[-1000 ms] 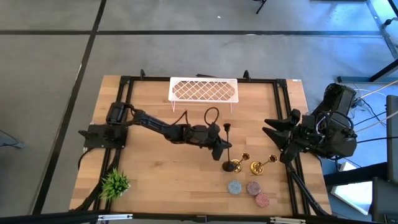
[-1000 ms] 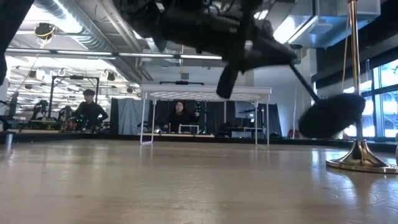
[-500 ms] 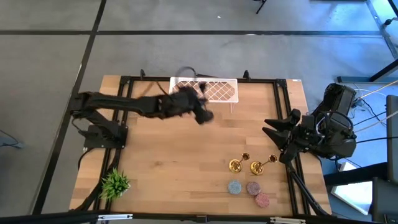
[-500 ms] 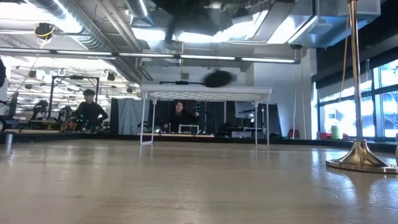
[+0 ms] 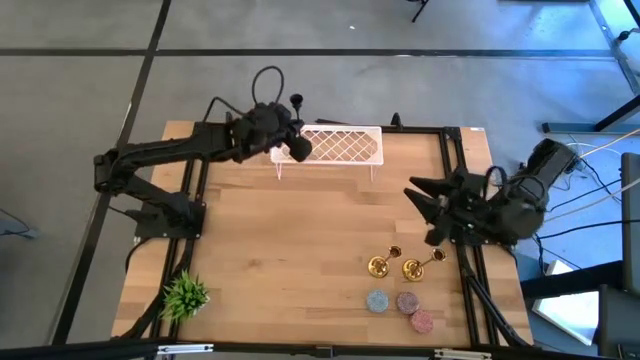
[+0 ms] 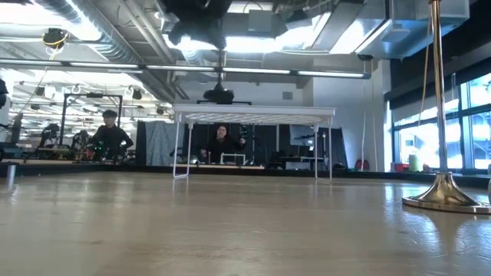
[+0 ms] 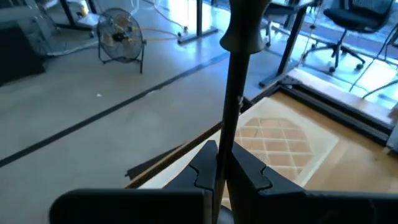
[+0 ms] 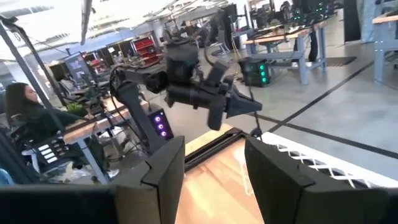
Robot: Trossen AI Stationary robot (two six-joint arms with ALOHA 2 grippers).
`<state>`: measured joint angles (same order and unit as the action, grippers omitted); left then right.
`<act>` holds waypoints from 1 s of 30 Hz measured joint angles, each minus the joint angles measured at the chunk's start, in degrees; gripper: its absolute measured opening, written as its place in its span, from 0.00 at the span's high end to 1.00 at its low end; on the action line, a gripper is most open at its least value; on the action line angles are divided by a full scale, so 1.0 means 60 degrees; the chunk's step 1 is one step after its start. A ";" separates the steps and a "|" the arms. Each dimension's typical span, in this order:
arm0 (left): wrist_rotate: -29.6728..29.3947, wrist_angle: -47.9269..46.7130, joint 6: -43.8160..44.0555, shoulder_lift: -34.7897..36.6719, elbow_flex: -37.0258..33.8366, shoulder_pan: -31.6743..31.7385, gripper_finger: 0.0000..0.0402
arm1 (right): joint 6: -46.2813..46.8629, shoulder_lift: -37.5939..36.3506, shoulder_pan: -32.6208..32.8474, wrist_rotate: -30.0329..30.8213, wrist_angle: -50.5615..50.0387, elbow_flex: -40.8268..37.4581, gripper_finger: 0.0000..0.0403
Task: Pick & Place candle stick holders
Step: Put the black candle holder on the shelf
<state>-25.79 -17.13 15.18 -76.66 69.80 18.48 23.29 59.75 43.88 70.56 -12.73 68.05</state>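
Observation:
My left gripper point(image 5: 288, 135) is shut on the matte black candle stick holder point(image 5: 298, 148) high above the left end of the white wire rack point(image 5: 340, 146) at the table's far edge. In the low view the holder's round base point(image 6: 219, 96) hangs in the air just above the rack top. Two shiny gold candle stick holders point(image 5: 378, 265) point(image 5: 412, 268) are on the table near the right front; one stands on its round base point(image 6: 443, 198). My right gripper point(image 5: 420, 205) is open, raised over the table's right side, with nothing between its fingers point(image 8: 165, 168). My left gripper pinches the black holder's slim stem point(image 7: 229, 134) between its two fingers point(image 7: 202, 168), which lie across the stem. The top cup point(image 7: 242, 34) rises beyond the fingers and the base hangs below them. The holder is lifted clear, roughly upright.
A small green plant point(image 5: 183, 293) stands at the near left corner. Three round discs point(image 5: 400, 303) lie in front of the gold holders. Black frame rails point(image 5: 455, 180) run along the table's sides. People sit in the room beyond the table point(image 6: 221, 142).
My left gripper has risen from beside the gold holders and swung toward the table's far left, carrying the black holder up over the rack's left end; its wrist has turned on the way. My right gripper has shifted a little toward the table's middle.

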 joint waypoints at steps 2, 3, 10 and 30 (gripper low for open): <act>0.0482 -0.0001 -0.0087 0.0000 0.0000 0.0349 0.97 | -0.0450 0.0000 -0.0544 -0.0728 0.0454 0.0000 0.57; 0.0697 0.0010 -0.0130 0.0000 0.0000 0.0515 0.97 | -0.0729 0.0005 -0.0806 -0.1060 0.0710 0.0000 0.57; 0.2072 -0.0039 -0.0758 0.0298 -0.0004 0.1462 0.97 | -0.1948 0.0324 -0.2298 -0.2058 0.2116 0.0000 0.57; 0.3188 0.2044 -0.0977 0.2717 -0.3038 0.2059 0.97 | -0.2032 0.1115 -0.4009 -0.3150 0.2732 0.0000 0.57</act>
<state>-6.66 -4.86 9.32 -60.36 51.57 30.83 11.10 66.44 19.83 51.66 3.66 68.05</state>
